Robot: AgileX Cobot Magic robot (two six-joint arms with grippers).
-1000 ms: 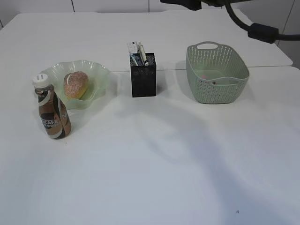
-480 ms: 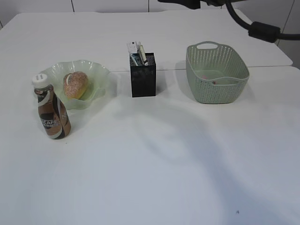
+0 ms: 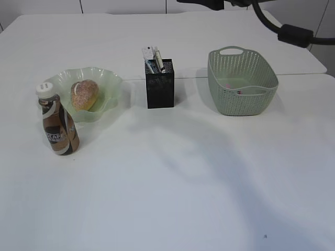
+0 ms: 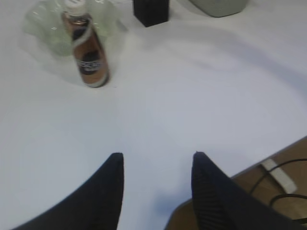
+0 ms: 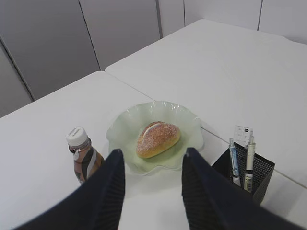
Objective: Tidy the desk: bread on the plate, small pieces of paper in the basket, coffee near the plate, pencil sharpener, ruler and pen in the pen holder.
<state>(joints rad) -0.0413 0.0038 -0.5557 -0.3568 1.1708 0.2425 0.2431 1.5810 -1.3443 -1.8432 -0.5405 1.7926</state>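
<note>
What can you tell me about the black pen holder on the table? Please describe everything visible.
The pen holder is a square, upright box that looks like black metal mesh, open at the top. It stands on the white table between the green plate and the green basket, touching neither. Out of its top stick a pen, a second pen-like item and a white ruler. No gripper touches it.
</note>
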